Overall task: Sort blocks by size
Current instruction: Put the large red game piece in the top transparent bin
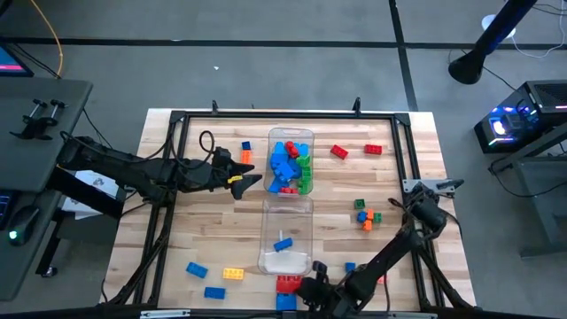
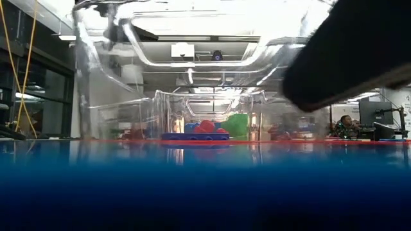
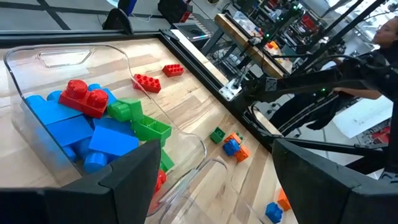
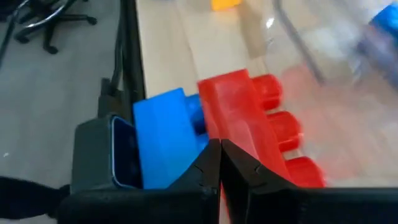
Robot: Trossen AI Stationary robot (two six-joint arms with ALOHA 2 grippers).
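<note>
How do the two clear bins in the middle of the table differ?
The far bin is piled with blue, red and green blocks; the near bin holds only one blue block. The left gripper hovers beside the far bin, the right gripper beside the near one. Both are clear plastic.

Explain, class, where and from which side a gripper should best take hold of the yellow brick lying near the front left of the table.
Probably from straight above, fingers closing across the two long smooth sides of the yellow brick. It lies flat on the table with its long axis left to right, and bare wood in front and behind leaves room for the fingers; the studded top offers no flat faces to pinch.
</note>
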